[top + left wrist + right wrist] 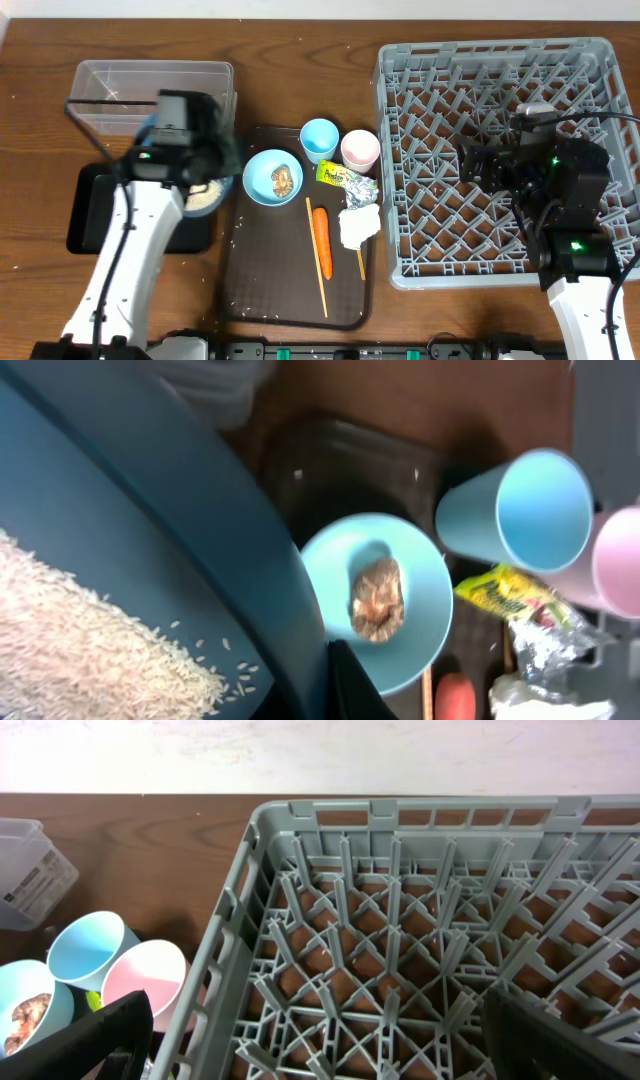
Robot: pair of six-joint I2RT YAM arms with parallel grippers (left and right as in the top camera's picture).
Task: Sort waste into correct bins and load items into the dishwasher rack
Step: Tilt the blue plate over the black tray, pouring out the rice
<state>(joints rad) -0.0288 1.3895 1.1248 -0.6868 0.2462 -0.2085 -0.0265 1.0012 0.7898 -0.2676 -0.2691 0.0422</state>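
My left gripper (190, 160) is shut on the rim of the dark-blue bowl (150, 550), which carries white rice (80, 650) beside the clear tub (150, 90) and the black tray (95, 210). On the brown serving tray (250, 290) sit the light-blue bowl (272, 177) with a brown lump (377, 598), a light-blue cup (319, 138), a pink cup (360, 150), the foil wrapper (345, 178), the napkin (358, 225), the carrot (322, 240) and two chopsticks (316, 255). My right gripper (320, 1050) hangs open over the grey rack (500, 100), holding nothing.
Stray rice grains lie on the serving tray. The rack fills the right side, its left wall close to the pink cup (145, 982). The clear tub stands behind the black tray at far left.
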